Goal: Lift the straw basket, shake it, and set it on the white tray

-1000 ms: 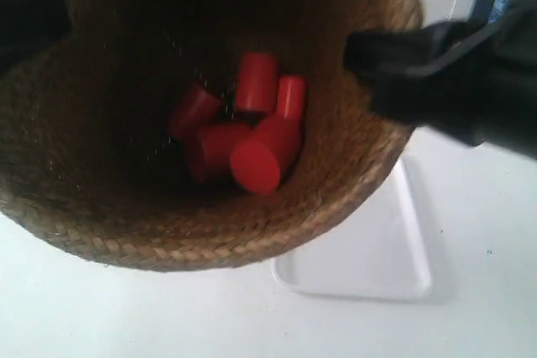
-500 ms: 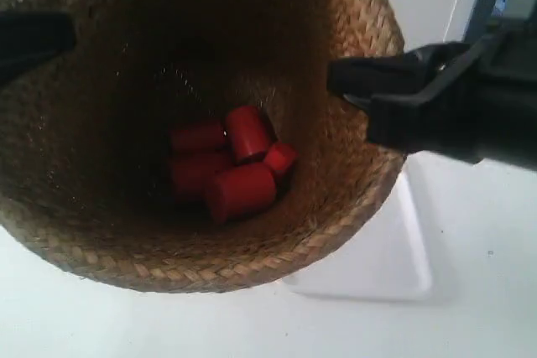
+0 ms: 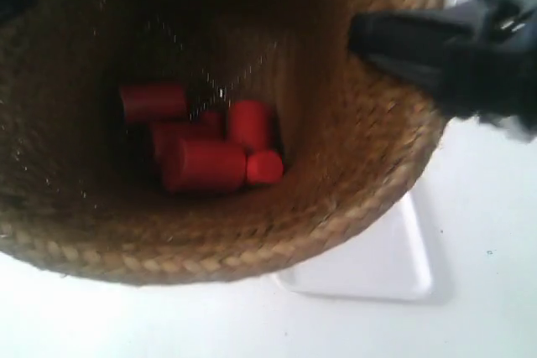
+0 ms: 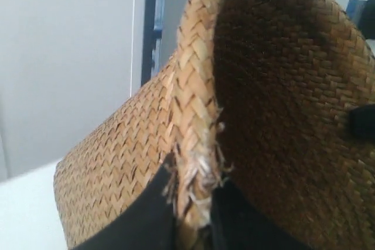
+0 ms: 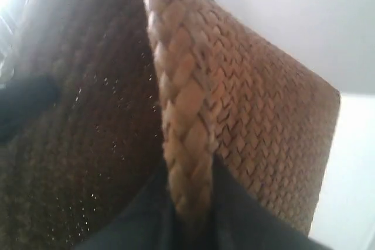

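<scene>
We log the left gripper as plain matte black: two smooth fingers with sloped edges. The right gripper looks alike, its fingers unmarked. The arm at the exterior view's right is a blurred black, wedge-shaped body with pale glints.

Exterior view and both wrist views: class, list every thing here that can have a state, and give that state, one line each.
straw basket: held up by its rim on two sides, mouth open toward the exterior camera.
red cylinders: loose, lying clustered in the basket's bottom.
white tray: lying flat, visible part bare, partly hidden behind the basket.
left pincer: shut on the braided rim.
right pincer: shut on the braided rim.
</scene>
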Motion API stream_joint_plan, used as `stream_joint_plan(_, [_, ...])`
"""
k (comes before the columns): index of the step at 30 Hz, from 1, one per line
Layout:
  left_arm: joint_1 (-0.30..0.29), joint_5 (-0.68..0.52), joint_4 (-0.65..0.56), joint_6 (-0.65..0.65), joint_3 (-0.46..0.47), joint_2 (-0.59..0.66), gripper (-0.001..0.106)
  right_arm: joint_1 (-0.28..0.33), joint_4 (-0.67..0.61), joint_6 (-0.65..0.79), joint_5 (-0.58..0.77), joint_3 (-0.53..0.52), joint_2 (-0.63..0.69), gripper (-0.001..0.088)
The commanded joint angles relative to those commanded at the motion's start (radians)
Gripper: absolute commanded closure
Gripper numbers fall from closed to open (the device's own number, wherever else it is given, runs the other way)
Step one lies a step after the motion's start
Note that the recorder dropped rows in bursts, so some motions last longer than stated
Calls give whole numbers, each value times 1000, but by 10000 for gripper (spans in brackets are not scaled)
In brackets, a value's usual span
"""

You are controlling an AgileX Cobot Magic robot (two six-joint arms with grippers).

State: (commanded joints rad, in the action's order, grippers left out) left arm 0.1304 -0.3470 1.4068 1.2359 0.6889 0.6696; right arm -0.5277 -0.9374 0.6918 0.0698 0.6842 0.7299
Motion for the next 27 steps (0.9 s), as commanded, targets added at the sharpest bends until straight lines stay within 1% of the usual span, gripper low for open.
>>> stream_joint_plan(1, [0, 44, 0, 0, -28, 35, 1053, 0, 0, 20, -70, -31, 48, 868])
stream_joint_plan(2, [0, 57, 0, 0, -42, 53, 1053, 0, 0, 36, -102, -46, 79, 868])
stream_joint_plan(3, [0, 37, -5, -8, -42, 61, 1053, 0, 0, 41, -98, -42, 99, 868])
stream_joint_plan(4, [0, -30, -7, -8, -21, 50, 1053, 0, 0, 41, -59, -16, 92, 868])
stream_joint_plan(6, [0, -113, -23, -4, 20, 8, 1053, 0, -2, 41, 60, 37, 37, 868])
stream_joint_plan(7, [0, -140, -25, -16, 49, -12, 1053, 0, -7, 29, 120, 74, 12, 868])
stream_joint_plan(9, [0, -134, -23, -37, 63, -33, 1053, 0, -7, 2, 147, 93, -20, 868])
stream_joint_plan(11, [0, -80, -19, -29, 27, -17, 1053, 0, 5, 19, 87, 42, 5, 868])
stream_joint_plan(13, [0, 3, -19, -25, -22, 46, 1053, 0, 7, 27, -40, -23, 100, 868])
stream_joint_plan(14, [0, 8, -19, -35, -24, 61, 1053, 0, 3, 25, -61, -28, 128, 868])
stream_joint_plan(15, [0, -15, -19, -45, -12, 61, 1053, 0, -9, -1, -28, -9, 136, 868])
stream_joint_plan(18, [0, -121, -32, -25, 51, -4, 1053, 0, -9, -4, 175, 88, 51, 868])
stream_joint_plan(19, [0, -112, -32, -28, 59, -19, 1053, 0, -9, -4, 195, 101, 33, 868])
stream_joint_plan(20, [0, -86, -30, -28, 53, -21, 1053, 0, -7, 1, 182, 94, 24, 868])
stream_joint_plan(21, [0, -59, -29, -25, 32, -17, 1053, 0, 1, 23, 131, 64, 29, 868])
stream_joint_plan(23, [0, 10, -28, -15, -21, 38, 1053, 0, 6, 45, -10, -13, 92, 868])
stream_joint_plan(24, [0, 27, -28, -8, -42, 68, 1053, 0, 6, 45, -70, -42, 135, 868])
stream_joint_plan(25, [0, 10, -26, -10, -44, 78, 1053, 0, -2, 32, -77, -44, 156, 868])
stream_joint_plan(26, [0, -32, -26, -10, -27, 70, 1053, 0, -14, 10, -29, -23, 147, 868])
stream_joint_plan(27, [0, -73, -26, -6, -9, 53, 1053, 0, -14, 8, 54, 4, 114, 868])
